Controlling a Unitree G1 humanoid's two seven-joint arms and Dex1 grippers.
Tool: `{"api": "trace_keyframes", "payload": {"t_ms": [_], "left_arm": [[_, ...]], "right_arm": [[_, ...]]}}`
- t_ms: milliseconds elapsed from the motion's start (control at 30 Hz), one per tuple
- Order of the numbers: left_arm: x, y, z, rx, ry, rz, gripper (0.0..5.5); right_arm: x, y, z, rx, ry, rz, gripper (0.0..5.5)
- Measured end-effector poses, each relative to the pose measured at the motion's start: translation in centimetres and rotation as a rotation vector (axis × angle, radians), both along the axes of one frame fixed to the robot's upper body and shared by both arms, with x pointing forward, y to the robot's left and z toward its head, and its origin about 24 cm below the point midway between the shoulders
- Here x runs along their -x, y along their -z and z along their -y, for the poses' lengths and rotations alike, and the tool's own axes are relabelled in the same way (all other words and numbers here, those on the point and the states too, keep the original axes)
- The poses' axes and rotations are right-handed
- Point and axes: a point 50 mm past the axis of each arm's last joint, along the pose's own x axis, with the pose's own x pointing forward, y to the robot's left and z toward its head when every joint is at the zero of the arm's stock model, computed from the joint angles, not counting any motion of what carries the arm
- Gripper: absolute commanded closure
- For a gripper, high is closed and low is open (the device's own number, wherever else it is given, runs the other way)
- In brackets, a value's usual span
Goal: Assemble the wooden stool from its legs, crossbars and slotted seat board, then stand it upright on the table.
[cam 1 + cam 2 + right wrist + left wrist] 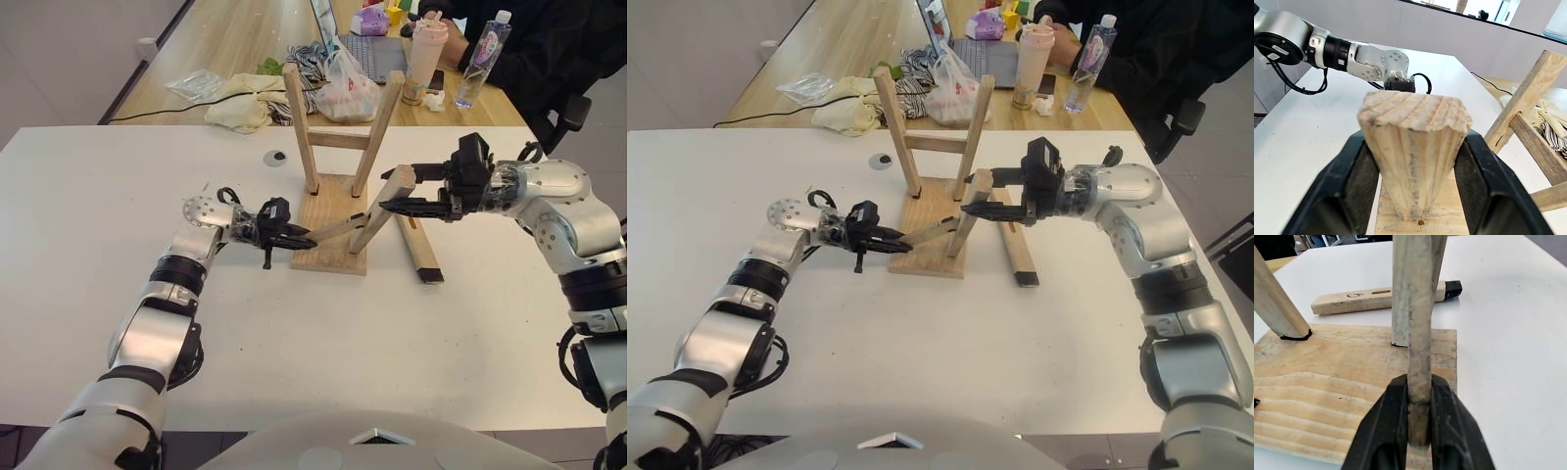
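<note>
Silver left arm (pixel 157 331), silver right arm (pixel 576 211), black joint bands, black cables, black jaws

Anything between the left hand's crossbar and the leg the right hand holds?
Nothing visible does. The crossbar in the left hand runs above the seat board straight to the leg in the right hand; its end appears to reach it.

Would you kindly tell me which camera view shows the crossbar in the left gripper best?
The left wrist view: the crossbar is large and close, its end clamped in the left gripper over the seat board. The eye views show it smaller, slanting from that gripper towards the leg in the right gripper.
</note>
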Motion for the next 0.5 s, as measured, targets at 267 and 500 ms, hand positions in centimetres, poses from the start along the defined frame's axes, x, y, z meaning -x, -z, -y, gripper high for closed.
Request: {"api": "trace_keyframes", "payload": {"t_ms": [267,500], "left_arm": [[-2.1,-4.2,0.2,-0.208,0.124,0.11,5.13],[-2.4,-9.3,0.0,-0.462,0.214,0.167,5.13]], "right_arm": [[-0.3,0.1,-0.3,-0.016,-0.027,0.004,3.45],[0.0,0.0,-1.2,-0.012,-0.062,0.024,3.45]]}}
